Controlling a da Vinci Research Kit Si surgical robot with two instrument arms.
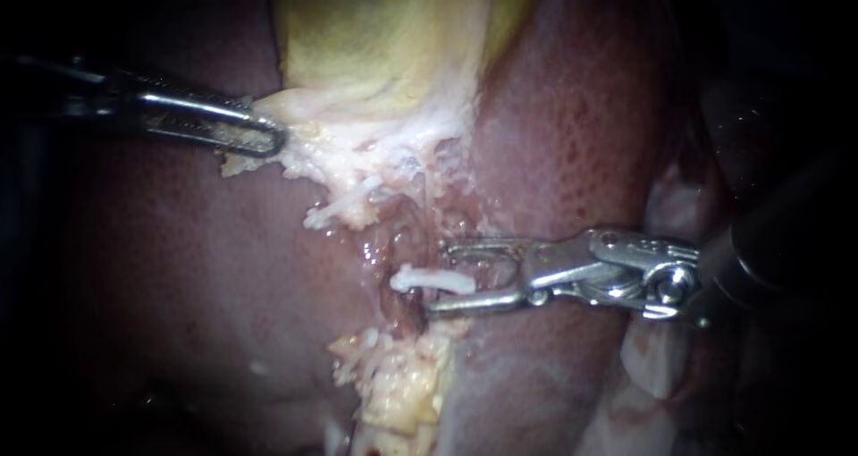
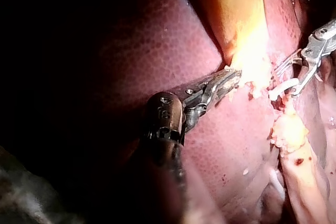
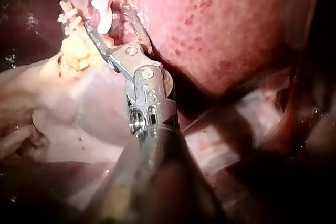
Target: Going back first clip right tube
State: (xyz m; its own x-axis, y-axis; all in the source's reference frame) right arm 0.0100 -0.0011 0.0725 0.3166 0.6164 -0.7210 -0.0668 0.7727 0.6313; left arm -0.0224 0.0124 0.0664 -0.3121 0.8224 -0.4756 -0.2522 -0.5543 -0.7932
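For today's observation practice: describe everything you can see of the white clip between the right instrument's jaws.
The clip is small, white and plastic-looking, a short bar with a rounded end. It lies crosswise in the wet groove beside the liver, between the open jaws of the right instrument's end effector. What it clamps is hidden.
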